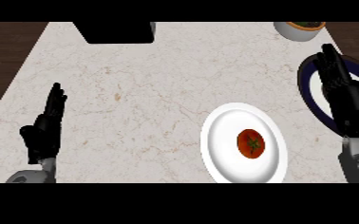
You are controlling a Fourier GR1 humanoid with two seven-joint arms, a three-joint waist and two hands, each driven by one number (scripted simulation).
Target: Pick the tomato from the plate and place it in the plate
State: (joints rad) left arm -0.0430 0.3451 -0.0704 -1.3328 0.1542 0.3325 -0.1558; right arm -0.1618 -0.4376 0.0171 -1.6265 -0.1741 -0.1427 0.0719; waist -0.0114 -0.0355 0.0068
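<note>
The right hand (pixel 336 89) stood at about three o'clock in the head view. Its fingers were straight, pointed toward twelve, and held nothing. It hung over the dark-rimmed plate (pixel 304 83), which the view's right edge cut off.

From that hand the tomato (pixel 251 143) lay at roughly seven o'clock, near but clearly apart. It rested on the white plate (pixel 223 133), a little right of that plate's middle, with its green top facing up. The two plates sat close beside each other, with a strip of the counter (pixel 140 90) showing between them.

The step in hand looked to be the reach for the tomato, and no part of the move was yet done. To do it well, the hand would need to draw back toward seven o'clock and come down from straight above. Fingers and thumb should spread to either side of the fruit and close on its flanks. A push on the crown would likely send a round tomato rolling on the smooth plate. It should then be lifted clear of the white rim before the short carry toward two o'clock.

The left hand (pixel 43 128) rested open, fingers up, at eight o'clock. A bowl (pixel 298 30) sat at two o'clock and a dark box (pixel 116 32) near eleven.
</note>
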